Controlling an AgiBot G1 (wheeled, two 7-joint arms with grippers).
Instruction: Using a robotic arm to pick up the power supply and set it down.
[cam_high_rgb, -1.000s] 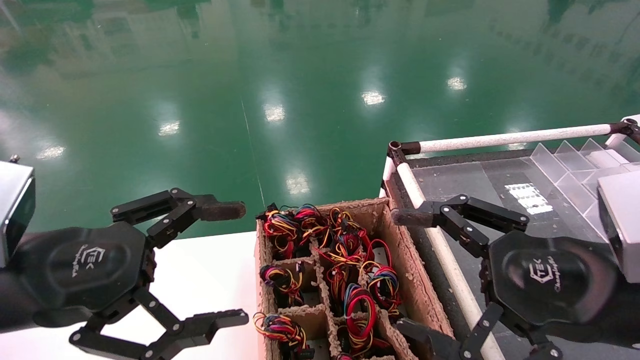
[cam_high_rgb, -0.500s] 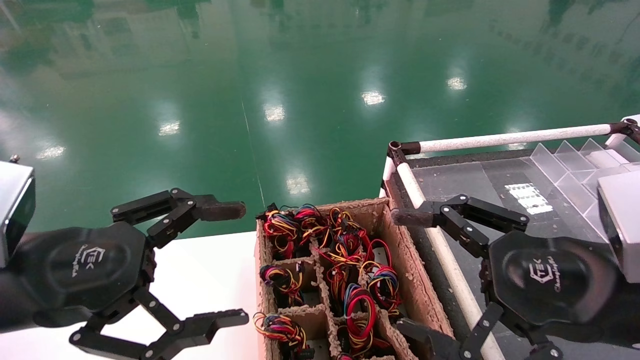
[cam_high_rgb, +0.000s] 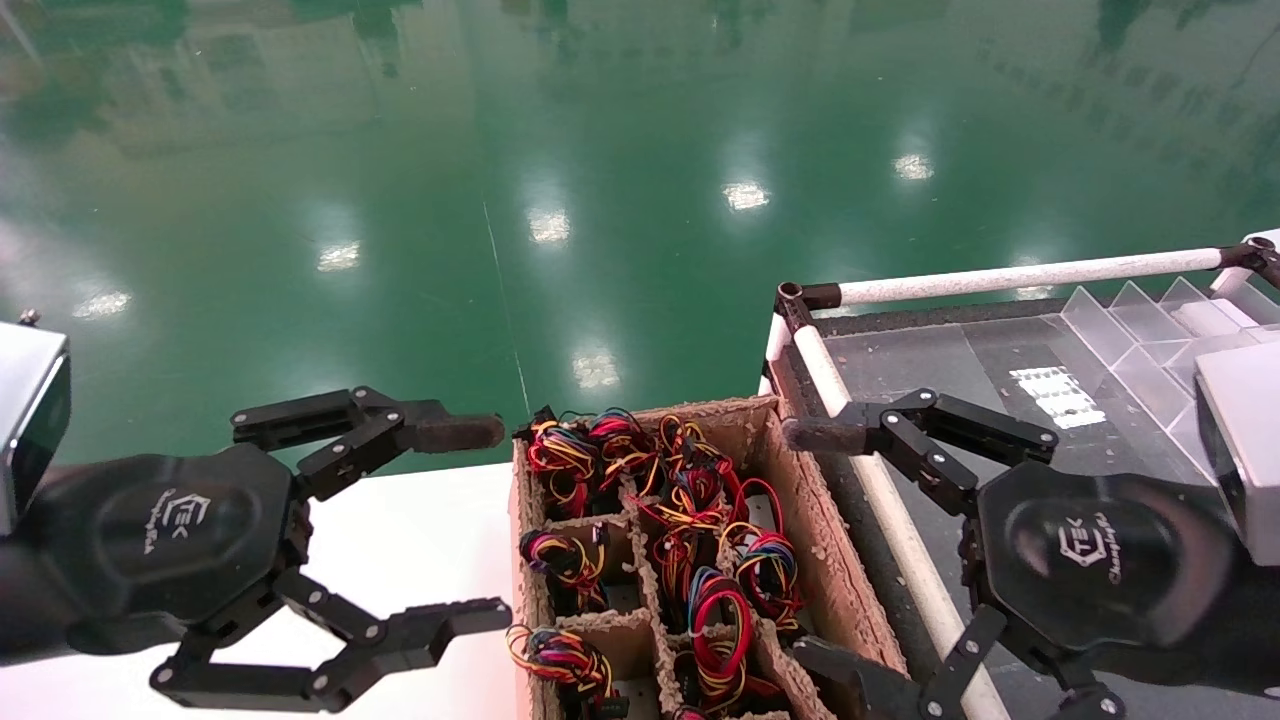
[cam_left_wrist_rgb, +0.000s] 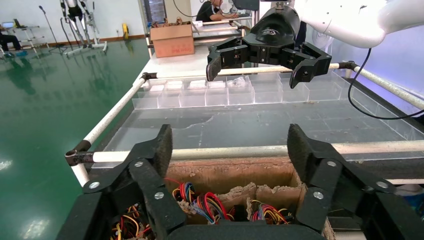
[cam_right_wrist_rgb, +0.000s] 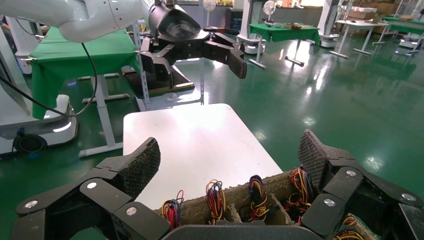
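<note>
A brown cardboard box (cam_high_rgb: 832, 565) with paper dividers stands between my two grippers. Its compartments hold several power supplies, which show only as looped red, yellow, blue and black wire bundles (cam_high_rgb: 562, 462); their grey bodies are hidden down in the cells. My left gripper (cam_high_rgb: 497, 522) hangs open over the white table, just left of the box, holding nothing. My right gripper (cam_high_rgb: 805, 545) is open at the box's right wall, also holding nothing. The left wrist view looks past the open left gripper (cam_left_wrist_rgb: 230, 145) at the bundles (cam_left_wrist_rgb: 200, 202). The right wrist view shows the open right gripper (cam_right_wrist_rgb: 230, 155) above the box wall (cam_right_wrist_rgb: 240, 194).
The white table (cam_high_rgb: 420, 545) lies left of the box. A dark work surface with a white tube rail (cam_high_rgb: 1000, 275) and clear plastic dividers (cam_high_rgb: 1140, 330) lies to the right. Green glossy floor (cam_high_rgb: 600, 200) is beyond.
The left gripper's fingers have drawn slightly closer together and edged toward the box. The right gripper and the box have not moved.
</note>
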